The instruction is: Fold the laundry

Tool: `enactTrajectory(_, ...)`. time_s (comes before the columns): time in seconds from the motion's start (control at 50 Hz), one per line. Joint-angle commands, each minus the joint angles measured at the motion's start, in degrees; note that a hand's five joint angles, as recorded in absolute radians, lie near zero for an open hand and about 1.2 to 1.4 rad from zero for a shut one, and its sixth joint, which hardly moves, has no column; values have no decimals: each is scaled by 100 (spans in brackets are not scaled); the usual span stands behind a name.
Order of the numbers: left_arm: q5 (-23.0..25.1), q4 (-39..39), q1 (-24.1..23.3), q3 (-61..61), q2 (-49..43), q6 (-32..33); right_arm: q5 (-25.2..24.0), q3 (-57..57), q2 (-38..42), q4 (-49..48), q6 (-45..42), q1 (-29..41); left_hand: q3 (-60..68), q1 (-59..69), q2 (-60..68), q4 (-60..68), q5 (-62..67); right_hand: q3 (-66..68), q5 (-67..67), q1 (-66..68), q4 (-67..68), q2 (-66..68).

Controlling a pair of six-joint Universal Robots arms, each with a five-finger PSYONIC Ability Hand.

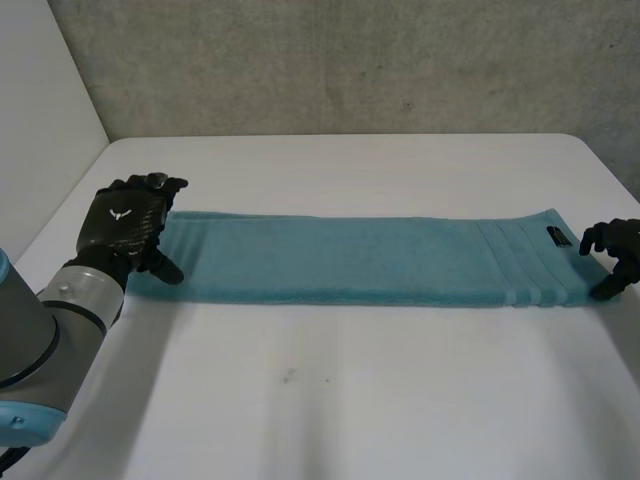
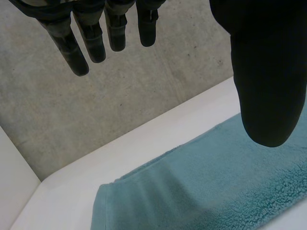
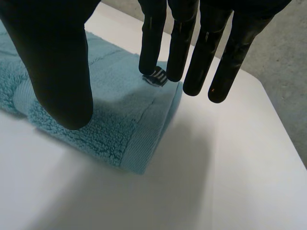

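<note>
- While the teal towel (image 1: pixel 350 260) is lying as a long, narrow strip across the white table (image 1: pixel 330 400), the left hand (image 1: pixel 125 222) is sitting at the strip's left end with its thumb over the cloth.
- Its fingers are stretching out straight and apart from the thumb, gripping nothing.
- The right hand (image 1: pixel 618 250) is waiting at the strip's right end. Its fingers are curling partway down at the short edge, its thumb is hanging above the pile, and it is not clasping the cloth.
- A small dark label (image 1: pixel 559 238) is showing on the towel near the far right corner, just by the right fingertips (image 3: pixel 152 60). Its writing is too small to read.
- Woven bands are running across the towel beside that label.
- The towel's ends are reaching close to the table's left and right edges, while broad bare tabletop is lying open toward the near edge and the far edge.
</note>
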Motion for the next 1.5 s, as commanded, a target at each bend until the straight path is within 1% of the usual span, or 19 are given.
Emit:
enactTrajectory(0.02,10,-2,-10,-6,-4,-1,50,-164,244,21,-52,18,-244,-138,-187,-186,-272,619,765,1148,627,633)
enactTrajectory(0.34,10,-2,-1,-33,-13,-1,94,-322,464,30,-61,9,-244,-138,-187,-186,-272,686,832,1215,694,700)
enactTrajectory(0.42,10,-2,-1,-24,-13,-1,85,-410,517,30,-52,0,-244,-138,-187,-186,-272,2783,2929,3311,2790,2796)
enactTrajectory(0.44,10,-2,-1,-24,-13,-1,85,-445,534,30,-61,9,-244,-138,-187,-186,-272,4455,4600,4983,4462,4468)
enactTrajectory(0.5,10,-2,-1,-33,-13,-1,111,-506,543,21,-61,0,-244,-138,-187,-186,-272,4499,4645,5028,4507,4513)
enactTrajectory(0.58,10,-2,-1,-41,-13,-1,348,-577,543,21,-70,-17,-244,-138,-187,-186,-272,4499,4645,5028,4507,4513)
enactTrajectory(0.68,1,-10,-1,-50,-13,-1,1094,-717,508,-119,-192,-113,-244,-138,-187,-186,-272,4499,4645,5028,4507,4513)
enactTrajectory(0.74,1,-10,-1,-50,-4,-1,1735,-901,456,-190,-472,-534,-244,-138,-187,-186,-272,4499,4645,5028,4507,4513)
enactTrajectory(0.78,1,-10,-1,-50,5,-1,1824,-928,455,-190,-552,-605,-244,-138,-187,-186,-272,4499,4645,5028,4507,4513)
enactTrajectory(0.82,1,-19,-1,-50,5,-1,1983,-1033,438,-225,-964,-764,-244,-138,-187,-186,-272,4499,4645,5028,4507,4513)
enactTrajectory(0.96,-16,-37,8,-42,14,-1,1940,-1078,131,-243,-1133,-651,-244,-138,-187,-186,-272,4499,4645,5028,4507,4513)
enactTrajectory(1.04,-16,-45,16,-41,31,-1,1939,-1192,-28,-269,-984,148,-244,-138,-187,-186,-272,4499,4645,5028,4507,4513)
enactTrajectory(1.14,-16,-45,51,-41,49,-1,1931,-1490,-221,-331,-957,1491,-244,-138,-187,-186,-272,4499,4645,5028,4507,4513)
enactTrajectory(1.2,-25,-45,69,-41,57,-1,1931,-1701,-221,-366,-948,2116,-244,-138,-187,-186,-272,4499,4645,5028,4507,4513)
enactTrajectory(1.22,-25,-45,78,-41,57,-1,1931,-1867,-213,-383,-957,2562,-244,-138,-187,-186,-272,4499,4645,5028,4507,4513)
enactTrajectory(1.3,-25,-45,87,-41,66,-1,1931,-2246,-99,-419,-948,3374,-244,-138,-187,-186,-272,4499,4645,5028,4507,4513)
enactTrajectory(1.38,-25,-45,95,-41,66,-1,1931,-2764,489,-559,-957,4349,-244,-138,-187,-186,-272,4499,4645,5028,4507,4513)
enactTrajectory(1.4,-25,-45,104,-41,66,-1,1931,-3000,752,-629,-975,4769,-244,-138,-187,-186,-272,4499,4645,5028,4507,4513)
enactTrajectory(1.5,-25,-45,148,-41,66,-1,1896,-3494,1447,-761,-966,5651,-244,-138,-187,-186,-272,4499,4645,5028,4507,4513)
